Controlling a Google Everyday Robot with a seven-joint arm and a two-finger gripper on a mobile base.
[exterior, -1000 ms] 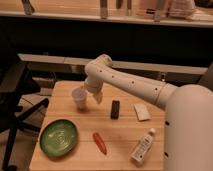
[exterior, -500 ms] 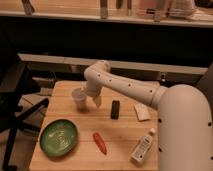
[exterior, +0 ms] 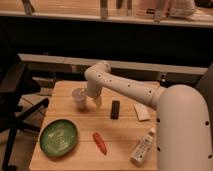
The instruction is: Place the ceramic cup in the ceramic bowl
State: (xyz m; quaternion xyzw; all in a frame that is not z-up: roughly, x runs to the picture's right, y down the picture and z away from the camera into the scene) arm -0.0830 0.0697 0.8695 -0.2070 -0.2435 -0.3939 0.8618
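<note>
Near the desk's (exterior: pixel 125 132) far-left corner, the hand (exterior: pixel 93 99) sits just beside the small white ceramic cup (exterior: pixel 79 98), likely to lift it; I cannot tell its grip.

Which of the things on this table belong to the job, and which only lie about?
For the job: ceramic cup; green ceramic bowl; pincer, close beside the cup at the table's far side.
Lying about: black block; pale packet; red stick-shaped thing; white squeeze tube.

Smooth white tubular arm (exterior: pixel 125 87), dark-dotted along its length, with pale jaws at its tip.
</note>
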